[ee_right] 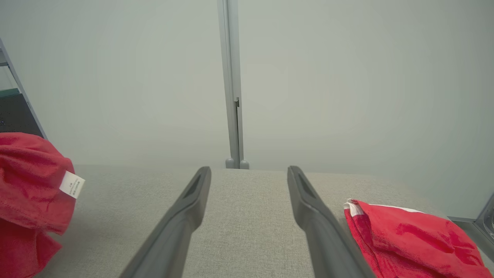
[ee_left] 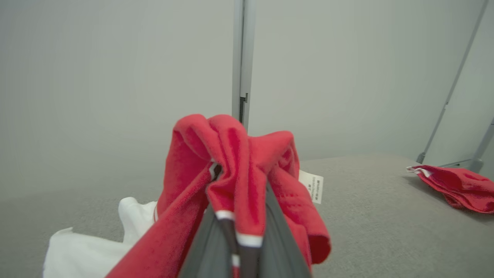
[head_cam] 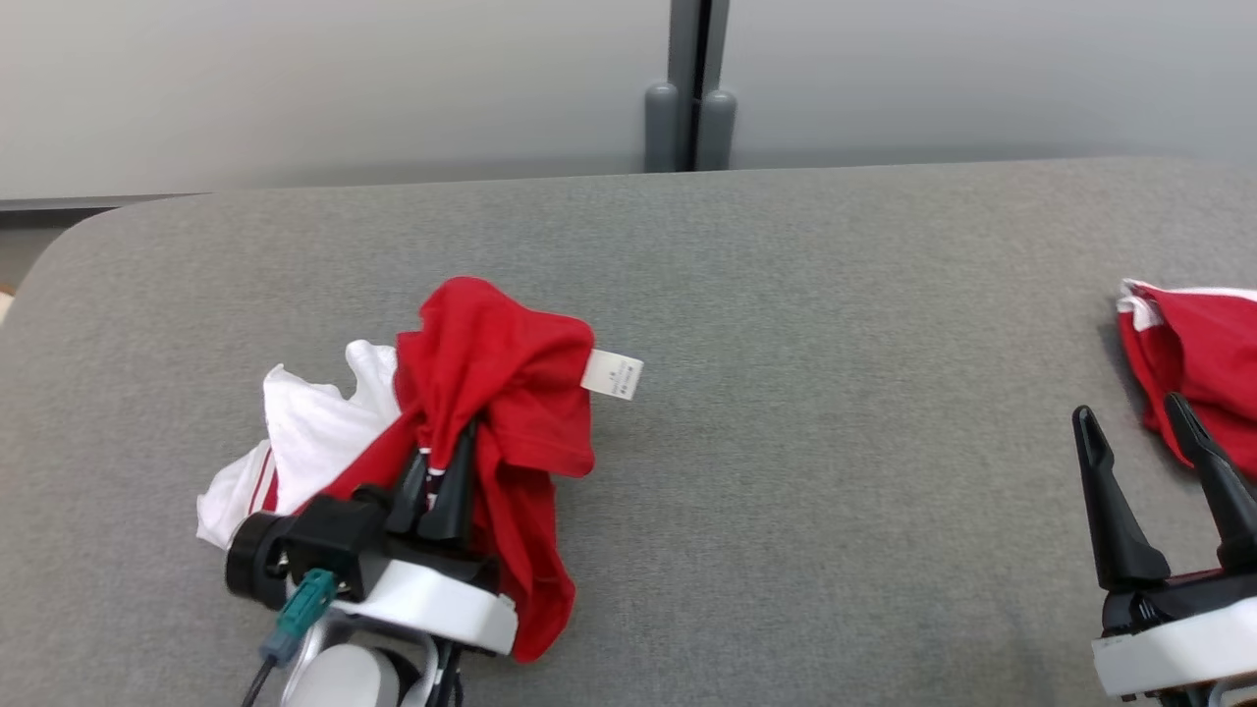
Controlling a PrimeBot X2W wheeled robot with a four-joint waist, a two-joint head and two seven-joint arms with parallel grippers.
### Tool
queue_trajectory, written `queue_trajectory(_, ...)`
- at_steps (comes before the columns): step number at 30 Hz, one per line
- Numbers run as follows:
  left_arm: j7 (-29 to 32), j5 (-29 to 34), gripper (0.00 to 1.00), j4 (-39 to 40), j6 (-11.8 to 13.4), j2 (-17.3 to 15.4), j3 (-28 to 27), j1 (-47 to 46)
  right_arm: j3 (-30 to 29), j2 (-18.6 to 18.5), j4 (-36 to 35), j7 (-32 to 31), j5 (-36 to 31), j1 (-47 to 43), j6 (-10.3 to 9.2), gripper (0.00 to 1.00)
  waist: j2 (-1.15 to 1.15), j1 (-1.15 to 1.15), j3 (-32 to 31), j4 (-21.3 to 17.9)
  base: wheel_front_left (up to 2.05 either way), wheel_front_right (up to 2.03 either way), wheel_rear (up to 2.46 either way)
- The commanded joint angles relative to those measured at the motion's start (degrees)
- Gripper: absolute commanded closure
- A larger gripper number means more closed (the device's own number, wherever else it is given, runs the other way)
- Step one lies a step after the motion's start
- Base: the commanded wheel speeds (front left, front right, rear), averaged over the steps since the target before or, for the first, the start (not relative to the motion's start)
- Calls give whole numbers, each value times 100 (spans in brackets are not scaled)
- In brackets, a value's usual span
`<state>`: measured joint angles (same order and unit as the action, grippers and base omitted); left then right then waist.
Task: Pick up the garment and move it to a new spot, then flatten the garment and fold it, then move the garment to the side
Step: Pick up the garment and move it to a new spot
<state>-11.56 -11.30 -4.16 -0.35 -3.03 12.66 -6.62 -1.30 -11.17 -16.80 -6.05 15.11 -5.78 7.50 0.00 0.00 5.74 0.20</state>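
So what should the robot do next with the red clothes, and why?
Probably carry it rightward to the bare middle of the grey table and lower it. The left gripper is shut on the bunched red and white garment; the right gripper is open and empty.

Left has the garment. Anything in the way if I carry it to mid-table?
Nothing visible. The left gripper is shut on the garment, and the table to its right is bare up to the open right gripper and a second red cloth at the far right.
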Motion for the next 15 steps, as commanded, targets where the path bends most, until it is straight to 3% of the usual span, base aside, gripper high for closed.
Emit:
queue_trajectory(1,23,-47,100,4,-32,-7,110,-196,16,-16,-14,30,50,88,-3,0,0,0,163,-347,0,0,0)
queue_trajectory(6,42,-191,100,-288,-147,-2,900,-823,-20,76,75,213,103,289,-3,0,0,0,672,-1008,0,0,0)
queue_trajectory(11,-38,-434,100,-713,-103,-10,1682,-1559,-25,215,301,453,189,464,-3,0,0,0,1085,-1602,0,0,0)
queue_trajectory(15,-7,-489,100,-1289,8,-6,1991,-1936,56,281,472,636,234,562,-3,0,0,0,1363,-1908,0,0,0)
